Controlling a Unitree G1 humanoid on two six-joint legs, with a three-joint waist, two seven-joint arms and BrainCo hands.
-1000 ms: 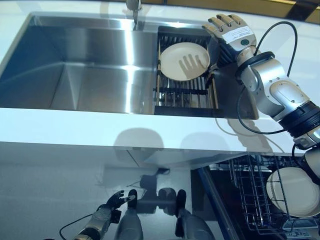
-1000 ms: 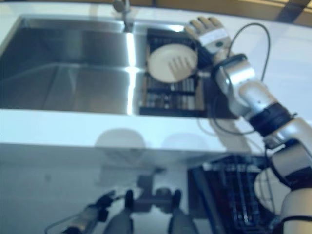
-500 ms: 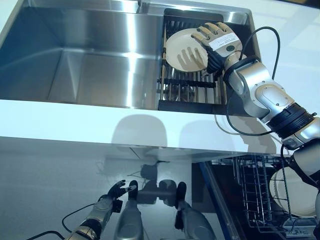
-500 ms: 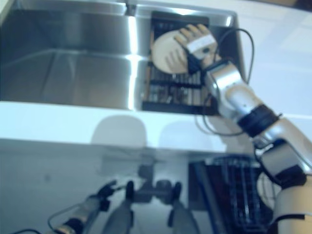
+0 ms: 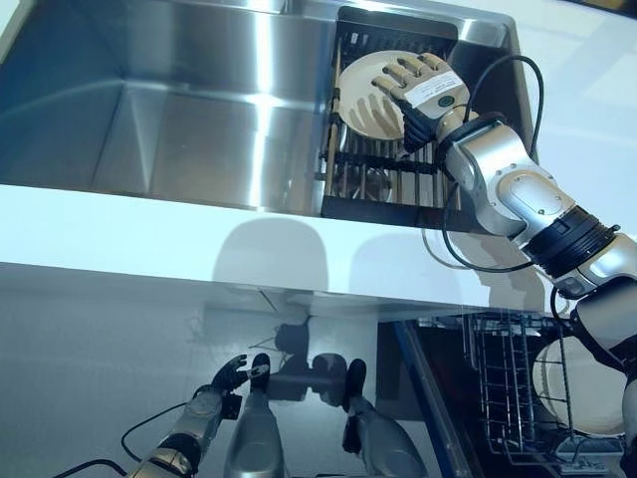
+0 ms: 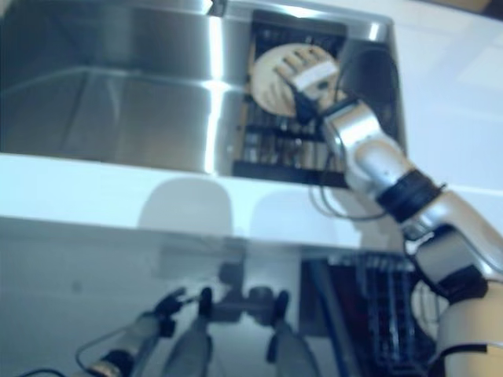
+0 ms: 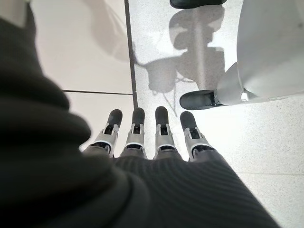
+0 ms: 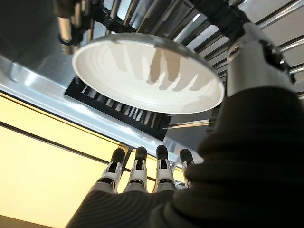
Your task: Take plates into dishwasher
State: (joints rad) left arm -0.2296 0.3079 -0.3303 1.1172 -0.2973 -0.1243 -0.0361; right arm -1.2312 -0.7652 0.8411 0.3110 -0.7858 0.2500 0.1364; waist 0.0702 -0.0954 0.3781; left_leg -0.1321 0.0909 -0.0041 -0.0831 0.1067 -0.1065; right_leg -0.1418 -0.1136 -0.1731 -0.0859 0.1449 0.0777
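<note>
Right hand point(image 5: 423, 92) over the plate point(image 5: 366, 100) in the sink rack point(image 5: 388, 169), fingers straight and spread — no grip; risk: plate slides off the rack bars when lifted.

A cream plate point(image 8: 147, 73) is seen leaning on the dark bars of a dish rack point(image 8: 142, 19), with finger shadows cast across its face. The right hand point(image 8: 223, 156) is held spread before it: the fingers point(image 8: 137, 173) are extended straight and the thumb point(image 8: 254, 57) is set at the plate's rim.
</note>
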